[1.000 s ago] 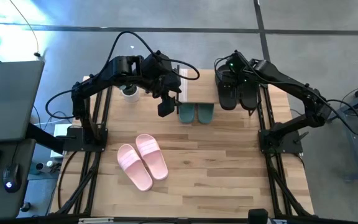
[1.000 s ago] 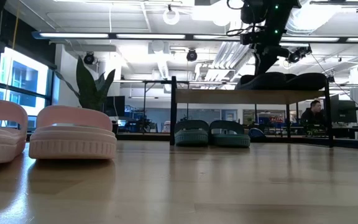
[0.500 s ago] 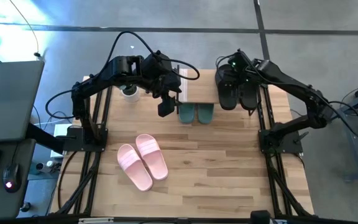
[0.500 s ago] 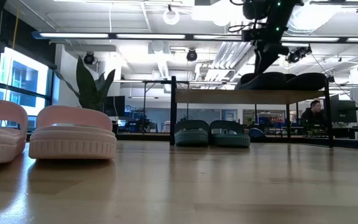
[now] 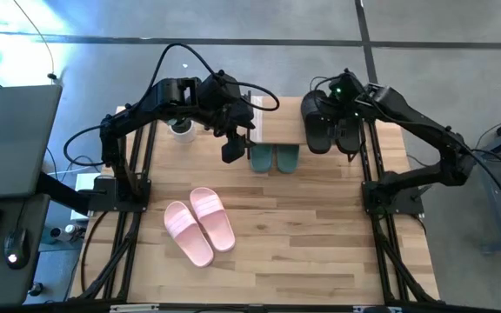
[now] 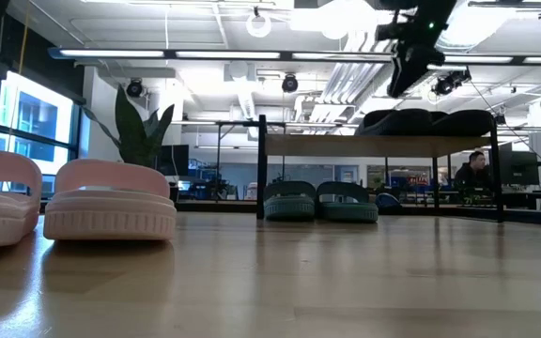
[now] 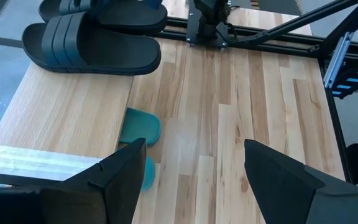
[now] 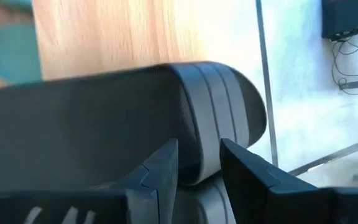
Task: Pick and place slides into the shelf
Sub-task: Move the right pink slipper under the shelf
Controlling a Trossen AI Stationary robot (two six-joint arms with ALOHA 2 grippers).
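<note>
The black slides (image 5: 330, 129) lie side by side, soles down, on the right part of the shelf's top board (image 5: 277, 122). My right gripper (image 6: 405, 86) hangs just above them, open, its fingers over one black strap (image 8: 225, 118) without touching it. The pink slides (image 5: 200, 224) rest on the table near its left front. My left gripper (image 5: 231, 153) hovers open beside the shelf's left end, holding nothing.
A teal pair of slides (image 5: 274, 159) sits under the shelf (image 6: 374, 145). A potted plant (image 5: 181, 129) stands at the far left of the table. A monitor stands off the table's left side. Bare wood stretches across the table's near right.
My right gripper has risen off the black slides and drawn a little toward the table's right edge. The black slides stay where they were on the shelf's top board.
</note>
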